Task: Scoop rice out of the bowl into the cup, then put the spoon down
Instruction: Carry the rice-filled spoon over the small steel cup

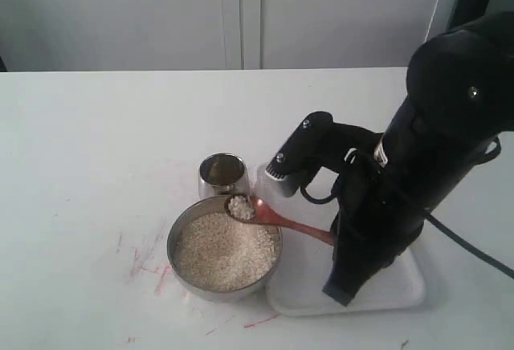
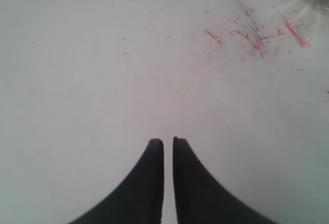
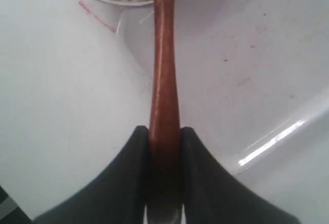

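Both right jaws clamp the spoon [image 3: 164,80]; left jaws almost touch.

Our right arm [image 1: 434,141] enters from the right of the exterior view: a bulky black joint sits high up, and the dark links below it slant down and leftward to the wrist. A shorter black piece juts out to the left from partway down the arm, with a black cable looping beside it. At the low end, our right jaws are closed firmly on the handle of the spoon [image 3: 164,80] — one dark jaw pressed flat against each side, the handle running straight out between them. Our left jaws show only in the left wrist view: two dark curved tips standing upright and parallel, drawn almost together — just a thin slit between them — above the surface [image 2: 103,54].
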You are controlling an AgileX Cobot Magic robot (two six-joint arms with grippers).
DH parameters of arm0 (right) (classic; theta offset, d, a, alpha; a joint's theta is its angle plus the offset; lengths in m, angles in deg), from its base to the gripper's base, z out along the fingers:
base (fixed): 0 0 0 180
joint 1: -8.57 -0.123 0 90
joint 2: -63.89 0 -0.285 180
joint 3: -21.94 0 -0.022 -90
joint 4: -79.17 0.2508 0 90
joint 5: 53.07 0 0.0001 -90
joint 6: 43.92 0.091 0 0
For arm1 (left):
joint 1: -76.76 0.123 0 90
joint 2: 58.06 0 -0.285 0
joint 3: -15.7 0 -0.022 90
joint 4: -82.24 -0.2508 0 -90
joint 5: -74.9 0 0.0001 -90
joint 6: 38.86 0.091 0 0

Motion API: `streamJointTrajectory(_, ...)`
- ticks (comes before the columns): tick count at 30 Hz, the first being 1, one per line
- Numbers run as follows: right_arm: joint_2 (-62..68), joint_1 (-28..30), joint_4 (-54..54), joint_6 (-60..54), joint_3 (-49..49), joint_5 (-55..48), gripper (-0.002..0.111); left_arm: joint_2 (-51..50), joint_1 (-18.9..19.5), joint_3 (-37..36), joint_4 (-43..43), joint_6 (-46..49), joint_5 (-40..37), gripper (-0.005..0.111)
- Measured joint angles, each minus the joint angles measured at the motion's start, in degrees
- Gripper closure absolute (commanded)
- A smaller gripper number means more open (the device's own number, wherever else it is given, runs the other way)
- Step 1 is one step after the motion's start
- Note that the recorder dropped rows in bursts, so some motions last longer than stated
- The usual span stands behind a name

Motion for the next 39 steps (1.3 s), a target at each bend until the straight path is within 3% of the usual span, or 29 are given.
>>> streamJointTrajectory(14,12.7,0.0,-10.2,5.4,20.3,-7.7,0.108,0.0,0.0,0.0,0.0,0.0,0.0,0.092)
streamJointTrajectory(39,18.0,-0.6,-15.8,1.9,20.9,-5.6,0.108,0.0,0.0,0.0,0.0,0.0,0.0,0.092)
